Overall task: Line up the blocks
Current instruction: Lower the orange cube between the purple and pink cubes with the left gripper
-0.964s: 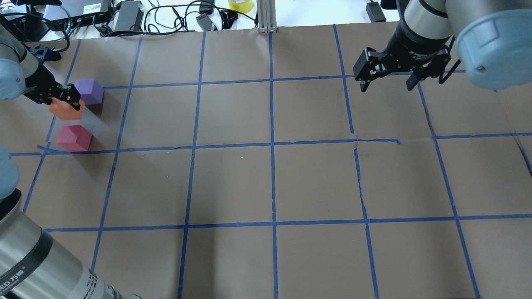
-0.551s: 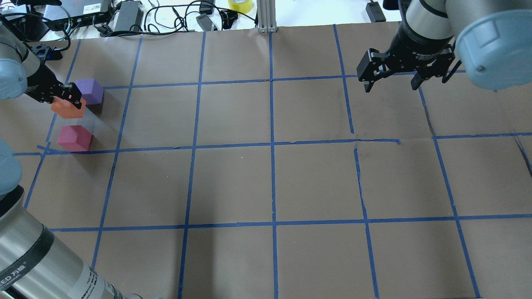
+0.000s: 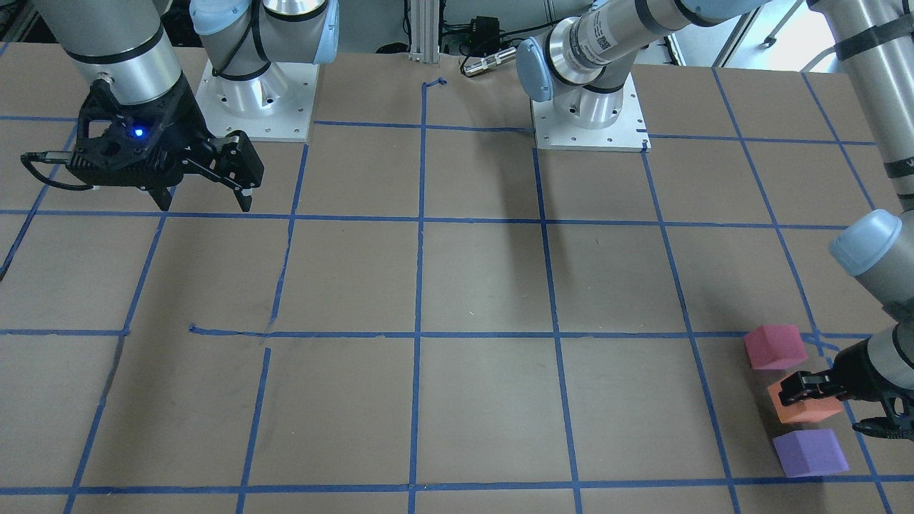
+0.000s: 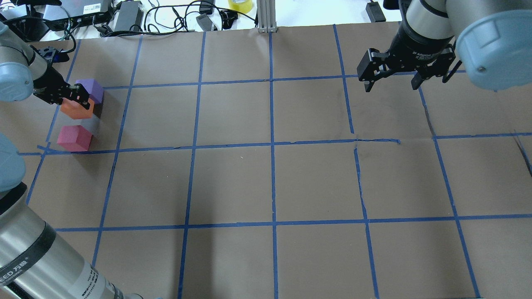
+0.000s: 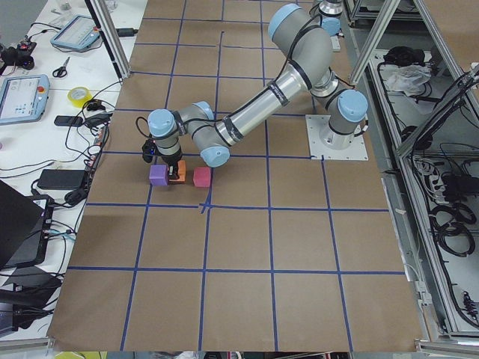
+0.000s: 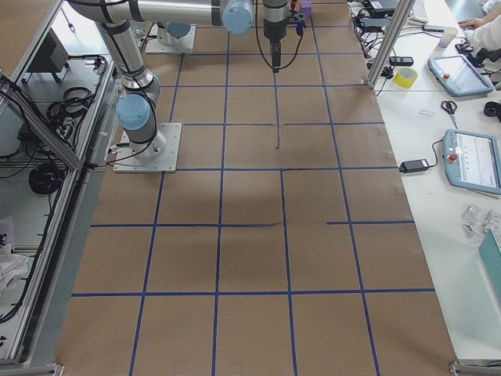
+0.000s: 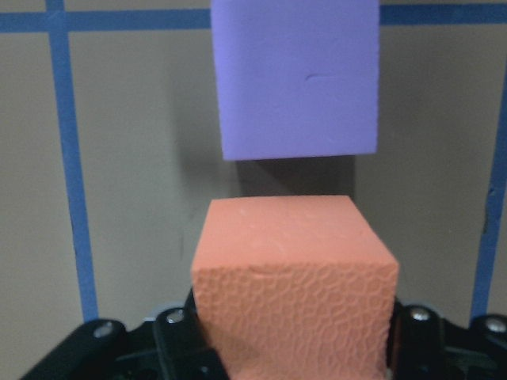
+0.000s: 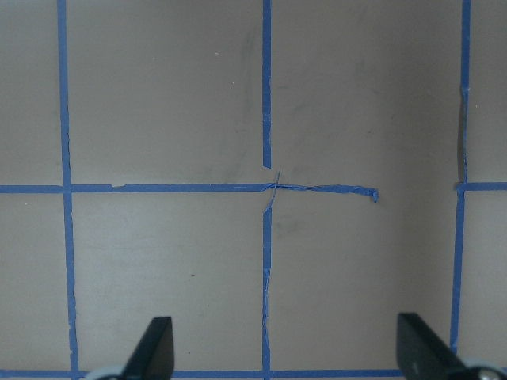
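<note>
The orange block (image 4: 76, 110) is held between the fingers of my left gripper (image 4: 75, 104), at the table's far left, and looks slightly lifted, with a shadow beside it. The left wrist view shows the orange block (image 7: 293, 277) clamped and the purple block (image 7: 297, 79) just ahead of it with a small gap. The purple block (image 4: 94, 88) lies just beyond the orange one. The pinkish-red block (image 4: 75, 138) sits on the paper nearer to me. In the front view they are pinkish-red (image 3: 775, 346), orange (image 3: 803, 408) and purple (image 3: 810, 452). My right gripper (image 4: 390, 85) hangs open and empty at the far right.
The table is covered with brown paper (image 4: 270, 182) marked with a blue tape grid. Cables, power bricks and a yellow tape roll (image 4: 240, 5) lie beyond the far edge. A torn tape line (image 8: 325, 190) lies under my right gripper.
My left gripper has moved a little to the right with the orange block, closer to the purple block. My right gripper has barely moved.
</note>
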Robot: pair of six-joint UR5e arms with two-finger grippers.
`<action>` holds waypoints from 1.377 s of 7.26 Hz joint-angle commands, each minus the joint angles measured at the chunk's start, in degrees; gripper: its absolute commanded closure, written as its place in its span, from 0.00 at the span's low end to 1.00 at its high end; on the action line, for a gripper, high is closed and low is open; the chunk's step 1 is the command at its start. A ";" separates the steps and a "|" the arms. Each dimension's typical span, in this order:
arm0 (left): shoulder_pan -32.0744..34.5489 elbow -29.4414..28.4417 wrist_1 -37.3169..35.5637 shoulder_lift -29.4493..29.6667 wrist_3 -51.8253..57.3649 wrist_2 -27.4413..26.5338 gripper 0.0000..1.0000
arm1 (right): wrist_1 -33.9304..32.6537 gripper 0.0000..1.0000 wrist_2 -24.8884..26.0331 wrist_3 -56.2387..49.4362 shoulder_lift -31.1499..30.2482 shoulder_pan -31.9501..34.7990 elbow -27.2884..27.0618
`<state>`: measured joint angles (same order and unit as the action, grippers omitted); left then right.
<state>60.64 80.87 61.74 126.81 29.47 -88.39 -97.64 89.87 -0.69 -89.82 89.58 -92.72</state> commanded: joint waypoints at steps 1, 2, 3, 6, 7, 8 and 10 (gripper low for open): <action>0.01 0.26 -0.21 0.89 0.06 -0.03 1.00 | 0.00 0.00 -0.22 0.07 -0.09 0.07 0.00; 0.01 0.26 0.05 1.42 -0.29 -0.55 1.00 | 0.00 0.00 -0.13 -0.01 -0.09 -0.01 0.00; 0.01 0.26 0.23 1.51 -0.46 -0.99 1.00 | 0.00 0.00 -0.13 0.07 -0.09 -0.02 0.00; 0.01 0.43 0.05 2.04 -1.26 -1.52 1.00 | 0.00 0.00 -0.66 0.07 -0.44 0.07 0.44; 0.01 0.35 -0.04 2.04 -1.52 -1.52 1.00 | 0.26 0.00 0.04 0.07 -1.66 0.07 0.00; 0.01 0.35 -0.04 2.04 -1.70 -1.43 1.00 | 1.56 0.00 0.04 -0.01 -2.46 0.07 0.00; 0.01 0.35 -0.12 2.39 -1.87 -1.43 0.41 | 5.18 0.00 -1.00 0.94 -3.95 0.16 0.17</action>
<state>60.64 81.24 61.68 128.98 27.69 -89.87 -94.05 89.50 -0.43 -92.78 89.67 -92.69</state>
